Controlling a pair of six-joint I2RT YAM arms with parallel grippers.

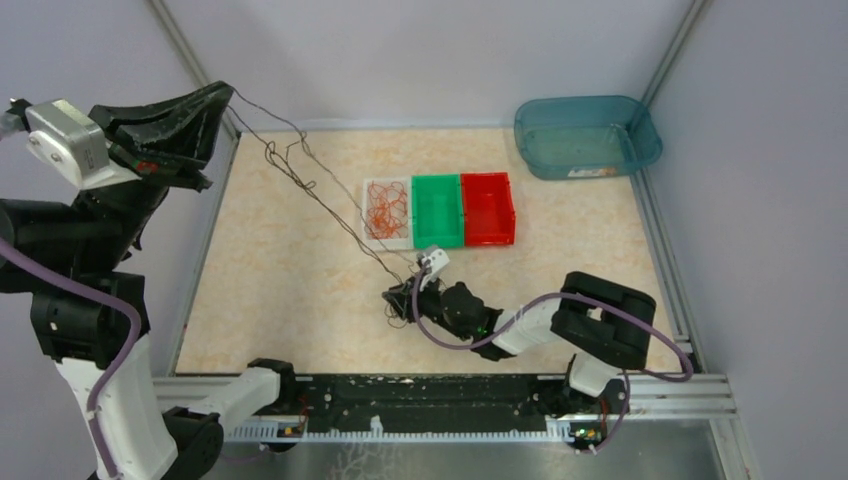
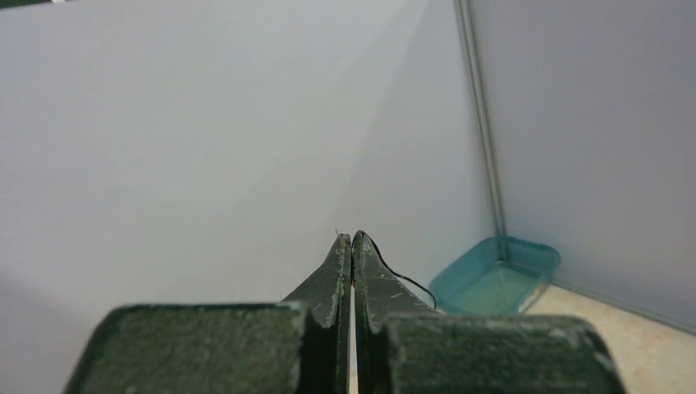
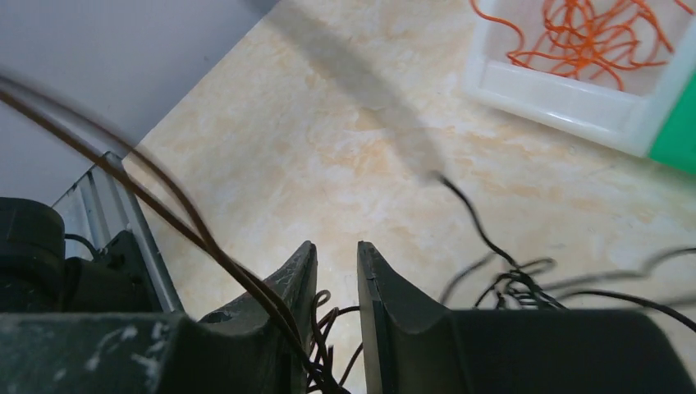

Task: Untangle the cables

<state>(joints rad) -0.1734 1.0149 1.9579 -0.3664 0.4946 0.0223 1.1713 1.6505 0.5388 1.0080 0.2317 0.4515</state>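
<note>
The surface [image 1: 280, 290] looks like smooth, beige marbled laminate with a faint sheen. The left claw [image 2: 352, 240] and right claw [image 3: 336, 253] are matt black and grainy, scuffed pale along their edges. The dark cables [image 3: 519, 285] are slightly glossy, and the orange cables [image 1: 384, 212] look smooth-coated. At upper right, the teal bin [image 1: 587, 135] is translucent plastic. The white tray [image 1: 388, 243], green tray [image 1: 437, 215] and red tray [image 1: 488, 210] are opaque plastic.

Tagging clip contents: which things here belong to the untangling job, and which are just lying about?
Job: dark cables, held by left fingers and lying between right fingers; orange cables in white tray.
Lying about: green tray, red tray, teal tub.
</note>
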